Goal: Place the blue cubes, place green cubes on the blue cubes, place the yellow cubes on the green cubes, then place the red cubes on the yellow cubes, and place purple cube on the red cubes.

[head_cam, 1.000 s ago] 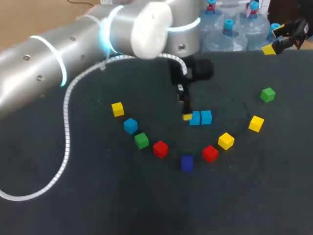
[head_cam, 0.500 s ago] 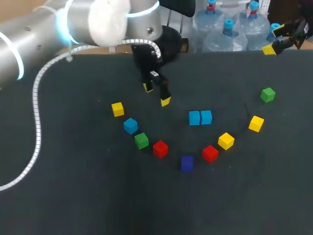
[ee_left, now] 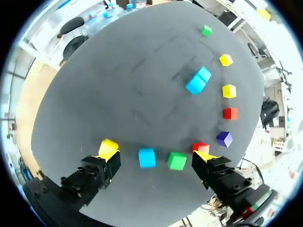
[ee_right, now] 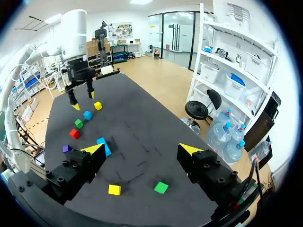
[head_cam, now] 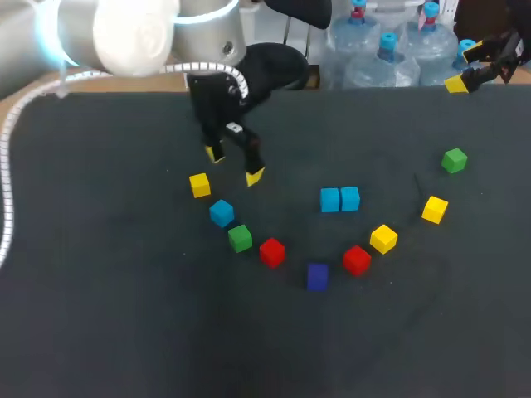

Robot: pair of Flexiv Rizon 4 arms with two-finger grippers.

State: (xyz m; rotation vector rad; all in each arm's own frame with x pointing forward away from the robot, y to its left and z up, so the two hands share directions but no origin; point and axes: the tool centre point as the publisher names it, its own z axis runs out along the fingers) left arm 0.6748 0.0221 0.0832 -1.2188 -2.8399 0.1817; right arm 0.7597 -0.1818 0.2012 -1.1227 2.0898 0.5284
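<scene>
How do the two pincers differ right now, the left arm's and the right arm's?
The left pincer hangs above the table near the leftmost yellow cube and lone blue cube; the right pincer sits at the far right corner, apart from every cube. The left points down at the table; the right points across it at a slant. Both are open, empty and yellow-tipped.

The left gripper (head_cam: pixel 234 166), yellow-tipped fingers spread apart, hangs over the dark table (head_cam: pixel 124 315) close to a small yellow cube (head_cam: pixel 199 185) and a lone light-blue cube (head_cam: pixel 221 213). Near the middle, two light-blue cubes (head_cam: pixel 340 199) sit side by side, apparently touching.
</scene>
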